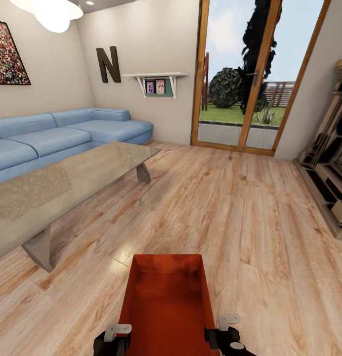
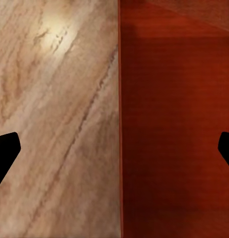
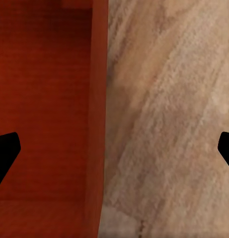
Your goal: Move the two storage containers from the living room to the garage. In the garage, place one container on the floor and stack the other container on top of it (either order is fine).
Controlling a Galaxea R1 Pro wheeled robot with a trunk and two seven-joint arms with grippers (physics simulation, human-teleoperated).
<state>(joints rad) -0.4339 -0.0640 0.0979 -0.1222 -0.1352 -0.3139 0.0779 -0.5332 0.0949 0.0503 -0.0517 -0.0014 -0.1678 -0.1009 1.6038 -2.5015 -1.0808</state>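
Directly ahead of the robot, at the near centre of the head view, one storage container (image 1: 165,301) sits low over the light wood plank flooring (image 1: 250,217); whether it rests on the planks or is lifted cannot be told. It is a red-orange rectangular open-top bin with thin plain walls and a finely ribbed base. The left gripper (image 1: 113,340) stands at its left long wall and the right gripper (image 1: 225,332) at its right long wall, both dark with pale brackets. In the left wrist view the container's wall (image 2: 119,148) runs between the two black fingertips (image 2: 4,153), which are spread wide, one over the planks and one over the bin's interior. The right wrist view shows the same arrangement: fingertips (image 3: 5,153) wide apart astride the red wall (image 3: 97,124), with no visible contact.

To the left stands a low glass table (image 1: 67,183) with a smooth translucent top on angular grey legs. Beyond it, along the far left wall, is a blue sectional sofa (image 1: 67,133). At the far side, a wood-framed glazed door (image 1: 250,79) shows a garden. A beige-and-black fireplace stands at the right wall.
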